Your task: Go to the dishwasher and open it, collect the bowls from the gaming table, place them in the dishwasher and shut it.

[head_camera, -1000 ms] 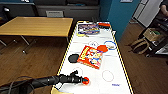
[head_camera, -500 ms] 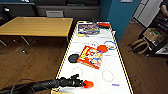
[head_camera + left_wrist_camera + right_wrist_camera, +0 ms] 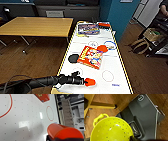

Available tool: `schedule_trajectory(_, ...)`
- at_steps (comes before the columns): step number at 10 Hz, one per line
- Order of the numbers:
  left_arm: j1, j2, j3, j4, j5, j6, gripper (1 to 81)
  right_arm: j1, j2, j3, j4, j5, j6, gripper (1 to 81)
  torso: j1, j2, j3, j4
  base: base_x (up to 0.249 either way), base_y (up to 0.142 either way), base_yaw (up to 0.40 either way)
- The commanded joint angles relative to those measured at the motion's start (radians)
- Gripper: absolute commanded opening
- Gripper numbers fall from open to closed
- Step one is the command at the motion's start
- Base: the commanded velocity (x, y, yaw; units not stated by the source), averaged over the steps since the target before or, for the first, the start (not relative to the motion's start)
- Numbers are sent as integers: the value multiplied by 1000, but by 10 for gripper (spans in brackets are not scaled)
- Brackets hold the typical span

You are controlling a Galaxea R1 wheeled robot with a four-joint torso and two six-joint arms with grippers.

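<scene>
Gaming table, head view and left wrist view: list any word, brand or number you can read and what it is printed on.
None can be read with confidence.
Red game box: cover lettering blurred.
Purple-blue game box: print blurred.
Gaming table: small blue mark near the end, too small to read.
Sign on the far counter: illegible.

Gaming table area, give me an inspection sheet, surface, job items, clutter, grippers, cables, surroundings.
Surface: gaming table, white top, red rings, yellow edge.
Job's things: orange bowl at the left gripper; second orange bowl beside the red game box; yellow colander in the right wrist view.
Clutter: dark disc, blue ring, purple game box.
Grippers: left shut on orange bowl; right appears to hold the yellow colander.
Cables: black cable along left arm.
Surroundings: wooden table, wood floor, teal wall.
</scene>
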Motion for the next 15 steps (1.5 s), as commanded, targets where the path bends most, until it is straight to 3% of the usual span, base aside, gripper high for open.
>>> schedule_trajectory(1,-26,-166,203,80,32,-2,10,-6,-33,19,-31,-29,0,10,0,0,71,0,0,0,0)
schedule_trajectory(4,144,-294,267,199,20,0,10,-20,4,-30,-43,-31,0,10,0,0,137,0,0,0,0)
schedule_trajectory(8,344,-344,263,339,-27,0,10,-41,36,-93,-45,-31,0,10,0,0,232,0,0,0,0)
schedule_trajectory(14,576,-352,115,475,-152,1,10,-54,50,-125,-45,-31,0,10,-3,-2,338,0,0,0,0)
schedule_trajectory(15,615,-334,71,492,-175,1,10,-57,64,-148,-46,-31,0,10,-4,-3,307,0,0,0,0)
